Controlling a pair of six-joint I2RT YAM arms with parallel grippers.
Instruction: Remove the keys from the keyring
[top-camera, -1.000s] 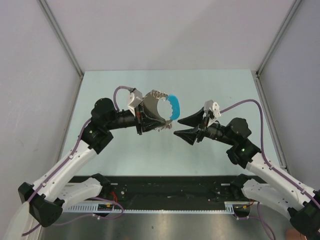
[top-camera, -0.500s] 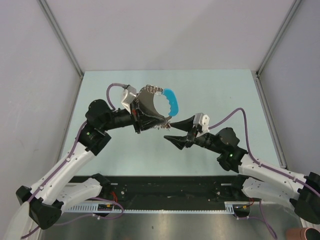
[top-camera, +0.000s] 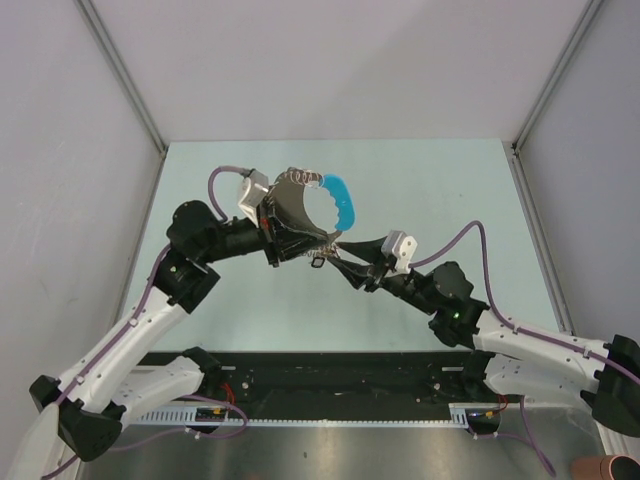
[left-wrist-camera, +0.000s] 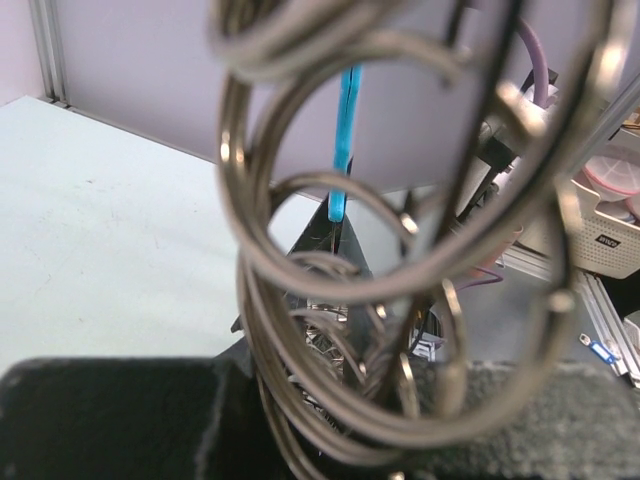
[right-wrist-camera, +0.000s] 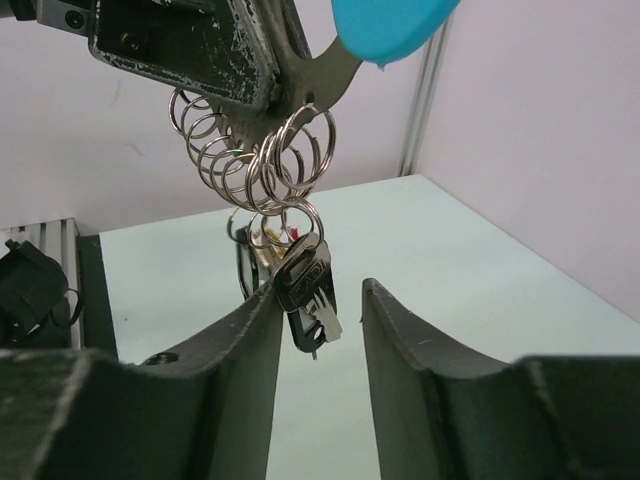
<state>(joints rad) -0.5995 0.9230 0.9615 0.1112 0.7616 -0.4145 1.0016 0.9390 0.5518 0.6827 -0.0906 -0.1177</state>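
My L gripper (top-camera: 305, 230) is shut tight on the keyring (top-camera: 338, 200), mid-frame, up over the pale green table (top-camera: 440, 180). The keys (right-wrist-camera: 308, 280) hang btwn my R gripper (right-wrist-camera: 320, 305) fingers, which are half open, not pinching. Grey walls (top-camera: 330, 70) all round.

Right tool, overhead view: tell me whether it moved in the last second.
Yes. The black two-finger right tool moved left, away from the pale green table's right edge, up to the small dark keys on the silvery keyring.
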